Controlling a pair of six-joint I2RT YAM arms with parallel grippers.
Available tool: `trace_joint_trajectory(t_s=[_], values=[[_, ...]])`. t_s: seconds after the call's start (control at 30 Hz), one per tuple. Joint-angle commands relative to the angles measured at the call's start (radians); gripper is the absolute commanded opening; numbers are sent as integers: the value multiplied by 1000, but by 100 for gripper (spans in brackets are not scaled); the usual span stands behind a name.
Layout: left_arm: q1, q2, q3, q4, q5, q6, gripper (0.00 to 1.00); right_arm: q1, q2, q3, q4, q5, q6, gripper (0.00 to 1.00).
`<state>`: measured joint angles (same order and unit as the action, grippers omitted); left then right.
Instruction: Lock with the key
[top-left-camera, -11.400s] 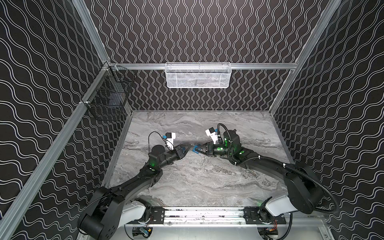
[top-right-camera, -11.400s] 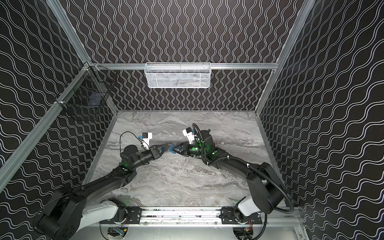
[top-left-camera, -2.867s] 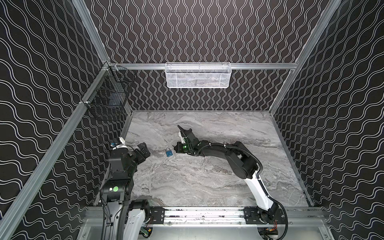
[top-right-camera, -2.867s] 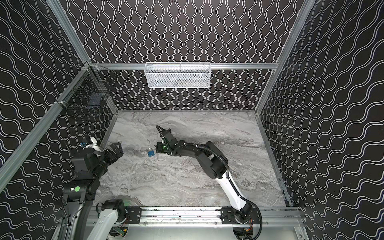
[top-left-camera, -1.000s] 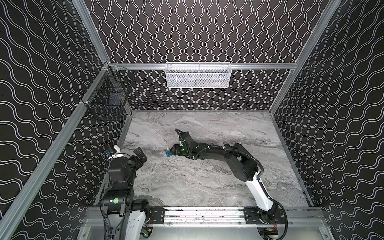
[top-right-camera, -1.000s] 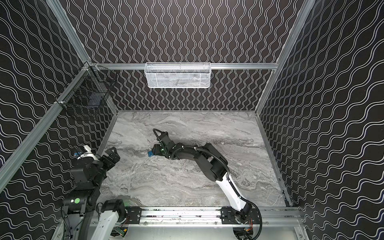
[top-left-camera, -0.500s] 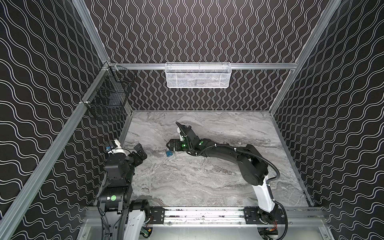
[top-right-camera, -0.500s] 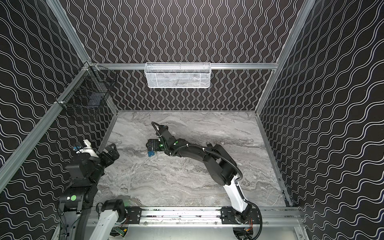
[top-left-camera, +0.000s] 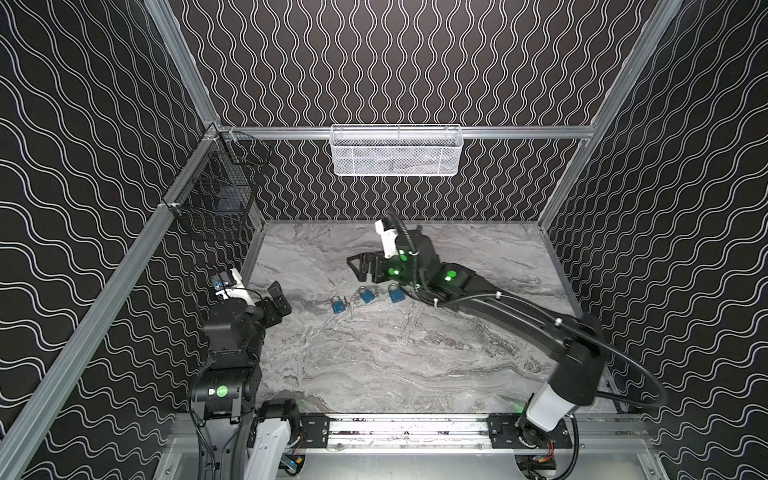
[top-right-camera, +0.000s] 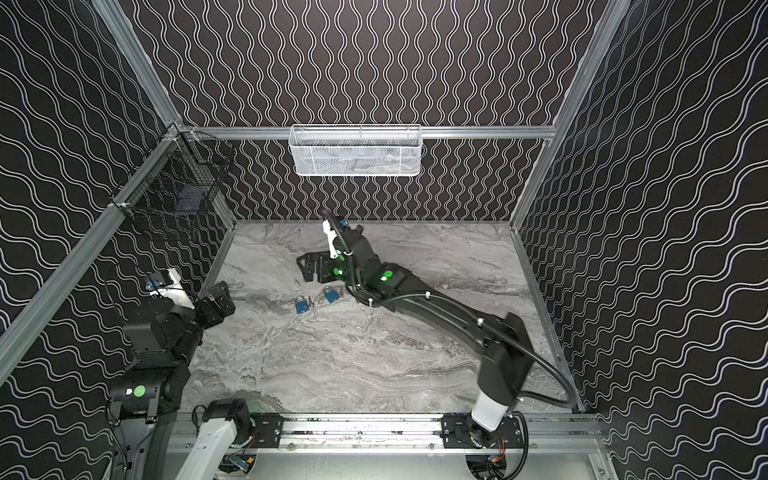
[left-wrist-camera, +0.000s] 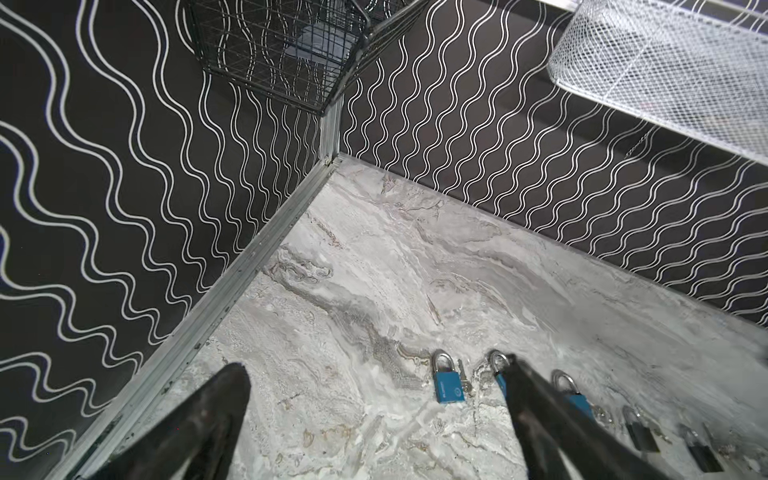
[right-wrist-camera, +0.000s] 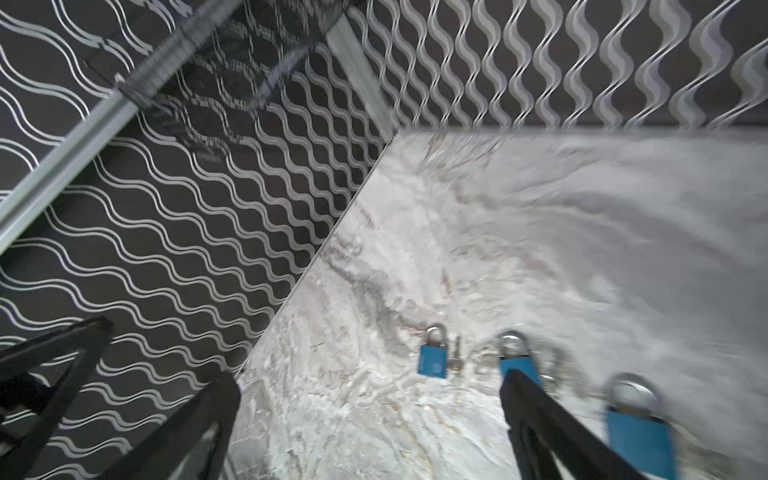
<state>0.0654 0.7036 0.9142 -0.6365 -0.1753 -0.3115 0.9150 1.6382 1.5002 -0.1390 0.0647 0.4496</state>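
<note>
Drawn back toward one o'clock since the earlier frame, the right gripper (top-left-camera: 359, 268) is seen spread wide and empty. At its seven o'clock the leftmost blue padlock (top-left-camera: 338, 304) is laid flat, the key (left-wrist-camera: 462, 374) just beside. Small, rigid, slick metal is judged; a pinch across the flat body is advised.

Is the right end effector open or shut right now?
Open: in the right wrist view the right end effector has fingers spread wide, gripping nothing.
</note>
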Motion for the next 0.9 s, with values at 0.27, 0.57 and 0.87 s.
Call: trace_joint_trajectory(t_s=[0.27, 0.57, 0.87], values=[[1, 25, -124, 249, 101, 115, 99, -32, -439, -558, 371, 575, -335, 100], [1, 42, -313, 546, 44, 67, 99, -312, -625, -651, 74, 339, -218, 100], [-14, 91, -486, 858, 59, 29, 99, -456, -729, -805, 170, 363, -315, 100]])
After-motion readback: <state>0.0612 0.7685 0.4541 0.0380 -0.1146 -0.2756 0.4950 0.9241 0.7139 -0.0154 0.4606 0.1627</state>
